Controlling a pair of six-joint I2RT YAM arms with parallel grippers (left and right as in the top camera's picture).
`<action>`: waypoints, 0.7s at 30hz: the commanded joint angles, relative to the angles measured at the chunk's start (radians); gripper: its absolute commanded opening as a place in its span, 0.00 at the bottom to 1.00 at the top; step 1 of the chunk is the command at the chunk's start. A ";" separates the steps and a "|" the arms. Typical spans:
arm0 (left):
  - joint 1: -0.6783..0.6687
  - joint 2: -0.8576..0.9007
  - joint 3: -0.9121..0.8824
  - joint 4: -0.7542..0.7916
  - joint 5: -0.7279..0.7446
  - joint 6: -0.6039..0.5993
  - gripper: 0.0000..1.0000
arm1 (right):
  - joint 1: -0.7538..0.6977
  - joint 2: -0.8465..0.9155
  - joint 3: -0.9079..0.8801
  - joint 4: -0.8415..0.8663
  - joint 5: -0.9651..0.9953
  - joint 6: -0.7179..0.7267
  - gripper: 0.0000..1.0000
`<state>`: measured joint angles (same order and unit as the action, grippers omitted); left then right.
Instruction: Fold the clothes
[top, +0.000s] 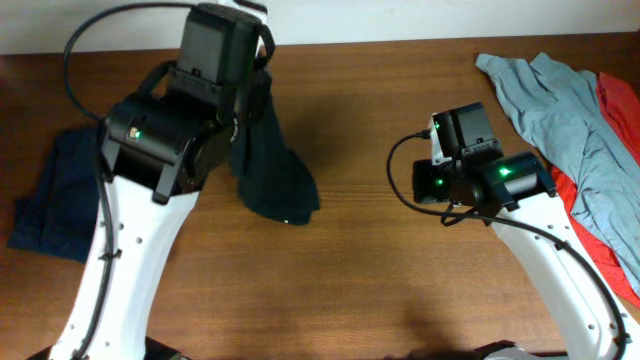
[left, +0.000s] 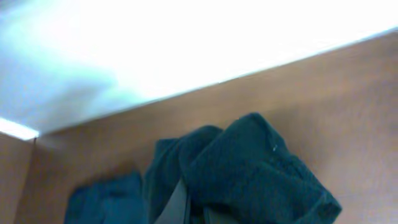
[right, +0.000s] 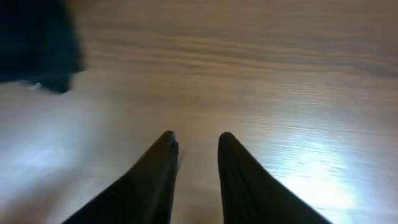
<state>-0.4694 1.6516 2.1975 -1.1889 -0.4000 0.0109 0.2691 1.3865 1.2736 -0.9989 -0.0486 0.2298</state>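
Hanging bunched from the tightly clamped left pincer (left: 194, 208), the black T-shirt (top: 272, 170) droops over the surface (top: 380, 290) (left of centre). The right pincer (right: 196, 142), slightly parted and empty, sits well apart.

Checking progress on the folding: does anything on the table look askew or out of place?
Yes. The black T-shirt is not lying flat: it hangs bunched and twisted from the shut left gripper, near the far edge of the table. The right gripper is open over bare wood, holding nothing.
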 joint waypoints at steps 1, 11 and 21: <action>-0.018 -0.063 0.039 0.064 0.004 -0.008 0.00 | 0.000 -0.011 0.015 0.037 -0.323 -0.118 0.30; -0.062 -0.066 0.060 0.188 -0.048 -0.091 0.00 | 0.171 -0.010 0.015 0.302 -0.545 -0.023 0.38; -0.235 -0.064 0.127 0.345 -0.541 -0.104 0.00 | 0.361 -0.009 0.015 0.623 -0.563 0.204 0.40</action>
<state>-0.6670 1.6035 2.3028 -0.8749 -0.7235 -0.0769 0.5537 1.3865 1.2755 -0.4366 -0.5816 0.3786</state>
